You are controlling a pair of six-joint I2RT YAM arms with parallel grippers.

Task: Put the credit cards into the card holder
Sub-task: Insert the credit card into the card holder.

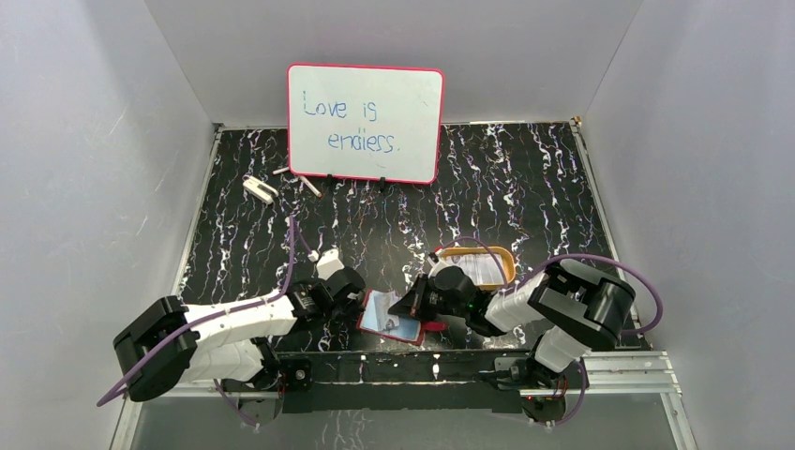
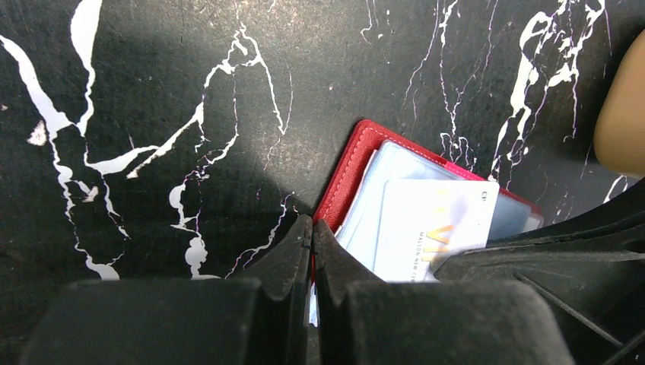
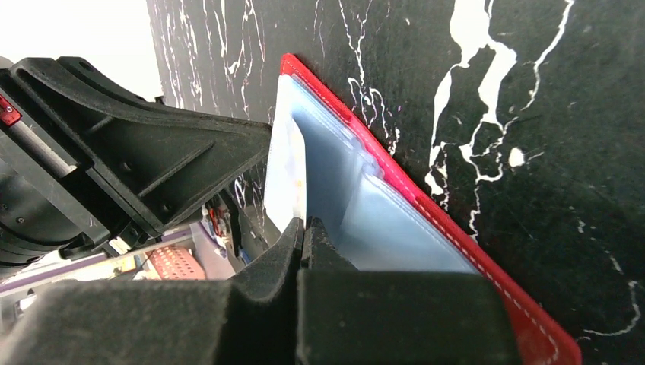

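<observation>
Low in the centre of the overhead view lies the open wallet [image 1: 392, 323]. The left gripper [image 2: 312, 230] is clenched on its red edge, while the right gripper [image 3: 304, 226] pinches a pale card [image 2: 437, 228] resting over its pockets.

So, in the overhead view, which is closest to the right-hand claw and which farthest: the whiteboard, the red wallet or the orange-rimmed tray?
1. Red wallet: right at the right gripper, on its left.
2. Orange-rimmed tray: just behind it, to the right.
3. Whiteboard: far back, standing upright.
</observation>
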